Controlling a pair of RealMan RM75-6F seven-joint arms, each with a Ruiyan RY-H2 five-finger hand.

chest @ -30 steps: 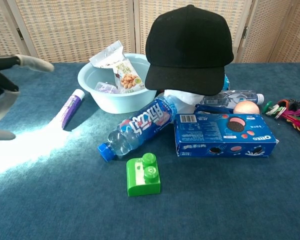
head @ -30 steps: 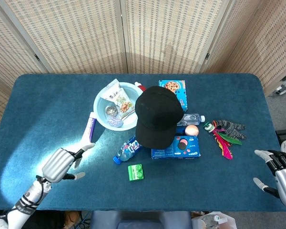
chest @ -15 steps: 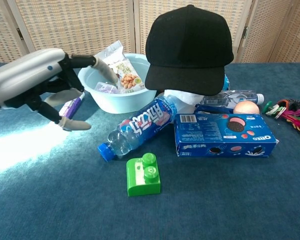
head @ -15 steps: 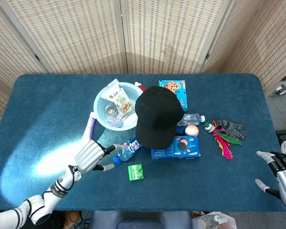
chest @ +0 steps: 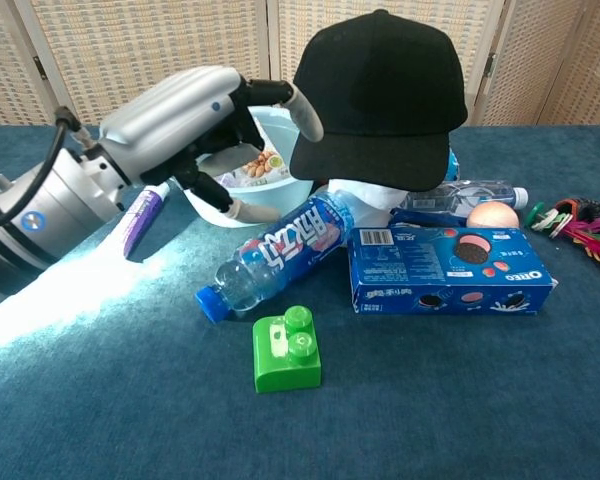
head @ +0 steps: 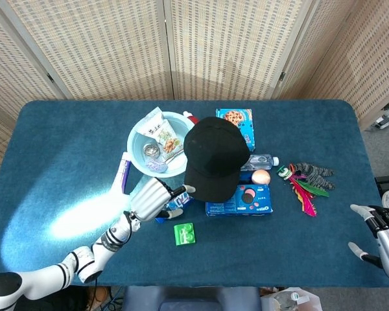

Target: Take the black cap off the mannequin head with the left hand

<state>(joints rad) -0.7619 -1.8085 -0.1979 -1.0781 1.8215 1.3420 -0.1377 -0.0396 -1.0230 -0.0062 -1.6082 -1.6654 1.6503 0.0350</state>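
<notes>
- Since 0.5 s ago the left hand (chest: 195, 115) has moved right & forward, from over the purple tube to just beside the black cap (chest: 378, 95); right hand (head: 384, 232) barely shifted.
- Left hand: fingers apart, holding nothing; one fingertip (chest: 305, 115) is at the cap's left edge in chest view – can't tell if it's touching.
- In head view the left hand (head: 152, 197) sits over the water bottle (chest: 275, 260), hiding most of it, w/ the arm running down-left to the frame corner.
- Black cap sits on the mannequin head (chest: 365, 192), only a white bit of which shows under the brim; near bench centre, brim toward the robot.
- Right hand: low at right edge of head view, off the bench (head: 65, 142), fingers spread, empty.
- Light-blue bowl (head: 137, 139) just left of cap, w/ snack packets (head: 161, 133) inside.
- Purple tube (head: 124, 172) lies left of bowl, on bench.
- Blue Oreo box (chest: 448, 268) lies in front of the mannequin head, right of the bottle; green block (chest: 285, 348) nearer the robot, apart from both.
- Small clear bottle (chest: 460, 195) & a peach-coloured ball (chest: 492, 214) behind the Oreo box.
- Another blue cookie box (head: 240, 122) behind the cap.
- Coloured feathers & a dark striped item (head: 308, 181) right of the boxes; can't tell what it is.
</notes>
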